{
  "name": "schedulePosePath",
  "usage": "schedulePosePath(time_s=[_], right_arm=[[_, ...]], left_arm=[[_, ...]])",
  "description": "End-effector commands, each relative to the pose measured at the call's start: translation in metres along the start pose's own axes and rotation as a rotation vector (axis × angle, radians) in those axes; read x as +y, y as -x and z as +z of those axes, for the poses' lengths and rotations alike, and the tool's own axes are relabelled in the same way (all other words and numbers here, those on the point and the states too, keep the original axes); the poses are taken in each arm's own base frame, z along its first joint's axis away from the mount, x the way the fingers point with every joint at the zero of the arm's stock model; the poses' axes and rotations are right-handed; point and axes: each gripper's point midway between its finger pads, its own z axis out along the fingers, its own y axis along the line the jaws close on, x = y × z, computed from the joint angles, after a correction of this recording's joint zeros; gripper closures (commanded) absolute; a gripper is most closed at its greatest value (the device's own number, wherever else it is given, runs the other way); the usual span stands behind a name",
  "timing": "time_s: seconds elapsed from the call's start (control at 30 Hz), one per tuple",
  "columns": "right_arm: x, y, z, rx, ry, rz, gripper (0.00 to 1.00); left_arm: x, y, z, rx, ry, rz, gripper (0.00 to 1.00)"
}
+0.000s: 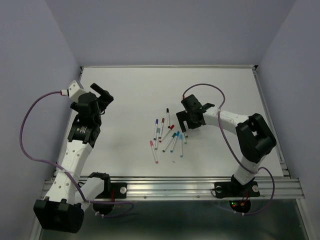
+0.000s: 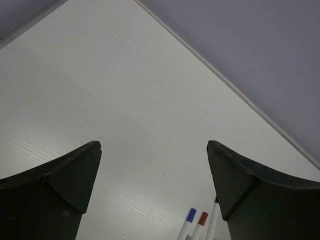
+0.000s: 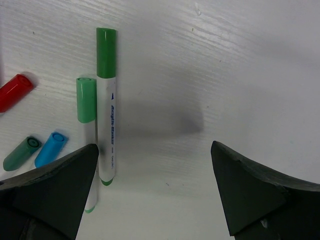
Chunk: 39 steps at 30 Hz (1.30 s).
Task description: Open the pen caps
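Several white-barrelled pens [image 1: 167,134] lie loosely grouped at the table's middle, all capped. My right gripper [image 1: 183,126] is open and empty, low over the group's right edge. In the right wrist view it [image 3: 154,149] straddles bare table. Just inside its left finger [image 3: 55,190] lie a pen with a dark green cap [image 3: 106,46] and one with a light green cap [image 3: 86,100]. Red [image 3: 15,92], teal [image 3: 22,153] and blue [image 3: 50,148] caps lie further left. My left gripper [image 1: 105,96] is open and empty, far left of the pens. Its wrist view [image 2: 152,147] shows blue [image 2: 190,216] and red [image 2: 202,219] caps at the bottom.
The white table [image 1: 130,95] is walled by lilac panels at the back and sides. A metal rail [image 1: 175,187] runs along the near edge. Purple cables loop from both arms.
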Motion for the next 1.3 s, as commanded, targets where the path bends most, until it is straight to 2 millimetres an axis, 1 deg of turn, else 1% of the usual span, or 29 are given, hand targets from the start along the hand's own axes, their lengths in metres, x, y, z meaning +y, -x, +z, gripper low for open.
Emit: schedulePosePath(time_s=[0.0, 0.17, 0.3, 0.33, 0.5, 0.63, 0.67, 0.7, 0.77, 0.8, 0.83, 0.87, 1.03, 1.07, 1.23, 1.27], right_arm=[[0.008, 0.021, -0.003, -0.064, 0.013, 0.000, 0.00], [0.009, 0.016, 0.004, -0.045, 0.007, -0.006, 0.00], [0.005, 0.016, 0.008, -0.051, -0.022, 0.004, 0.00], [0.009, 0.015, 0.008, -0.050, -0.016, -0.005, 0.00], [0.015, 0.014, 0.012, -0.053, 0.018, -0.007, 0.00], [0.023, 0.011, 0.017, -0.045, 0.060, -0.014, 0.06], [0.024, 0.010, 0.018, -0.043, 0.062, -0.013, 0.13], [0.024, 0.009, 0.019, -0.041, 0.065, -0.014, 0.16], [0.025, 0.008, 0.021, -0.042, 0.068, -0.010, 0.25], [0.026, 0.007, 0.022, -0.038, 0.069, -0.011, 0.27], [0.026, 0.006, 0.022, -0.038, 0.069, -0.007, 0.32], [0.026, 0.004, 0.023, -0.033, 0.073, -0.009, 0.38], [0.031, -0.006, 0.025, -0.013, 0.101, -0.002, 0.57], [0.031, -0.010, 0.026, -0.004, 0.104, -0.006, 0.67], [0.030, -0.021, 0.031, 0.018, 0.102, -0.011, 0.79], [0.030, -0.022, 0.032, 0.022, 0.101, -0.012, 0.85]], left_arm=[[-0.005, 0.014, -0.003, -0.056, -0.027, -0.006, 0.01], [-0.004, 0.014, -0.003, -0.056, -0.022, -0.003, 0.01], [-0.003, 0.015, -0.004, -0.059, -0.020, -0.004, 0.01], [-0.003, 0.014, -0.004, -0.057, -0.020, -0.003, 0.01], [-0.003, 0.015, -0.004, -0.059, -0.018, -0.005, 0.01], [-0.003, 0.014, -0.004, -0.056, -0.017, -0.004, 0.01], [-0.003, 0.014, -0.004, -0.058, -0.017, -0.004, 0.01], [-0.003, 0.014, -0.004, -0.057, -0.016, -0.004, 0.01], [-0.002, 0.014, -0.004, -0.057, -0.016, -0.004, 0.01], [-0.003, 0.014, -0.004, -0.056, -0.015, -0.003, 0.01], [-0.002, 0.014, -0.004, -0.057, -0.014, -0.003, 0.01], [-0.002, 0.014, -0.004, -0.056, -0.015, -0.003, 0.01], [-0.002, 0.014, -0.004, -0.055, -0.014, -0.004, 0.01], [-0.002, 0.014, -0.004, -0.054, -0.014, -0.005, 0.01], [-0.003, 0.013, -0.003, -0.049, -0.015, -0.004, 0.01], [-0.003, 0.012, -0.003, -0.047, -0.016, -0.003, 0.01]])
